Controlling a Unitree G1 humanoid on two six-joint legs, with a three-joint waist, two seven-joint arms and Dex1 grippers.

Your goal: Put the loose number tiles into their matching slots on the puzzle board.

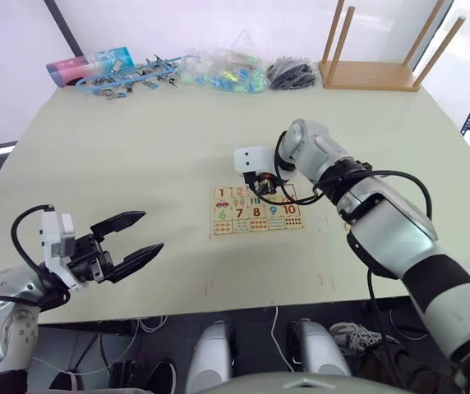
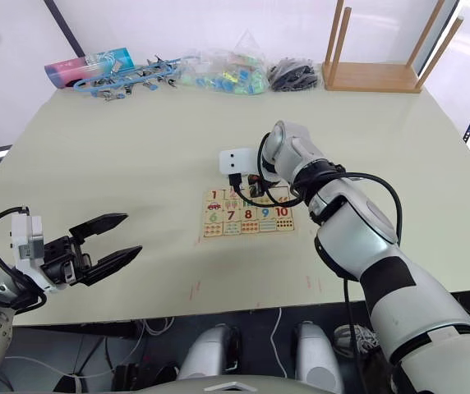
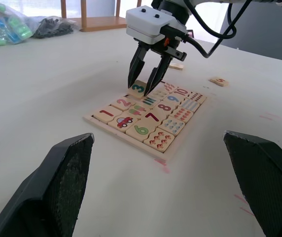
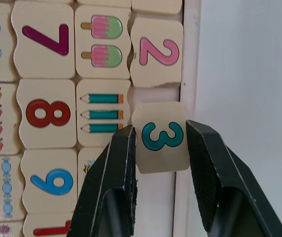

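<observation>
While the left gripper (image 1: 140, 235) hung with its fingers spread wide and empty over the table (image 1: 136, 148), well left of the puzzle board (image 1: 256, 210), the right gripper (image 4: 159, 138) pinched the 3 tile (image 4: 161, 138), tilted over the board's far edge beside the seated 2 tile (image 4: 157, 51).

Two loose tiles on table (image 1: 136, 148) beyond puzzle board (image 1: 255, 228)

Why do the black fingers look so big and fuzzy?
In the left wrist view the left pincer's fingers sit right by the camera, so they blur. In the right wrist view the right pincer looms big, but the 3 tile looks sharp.
</observation>
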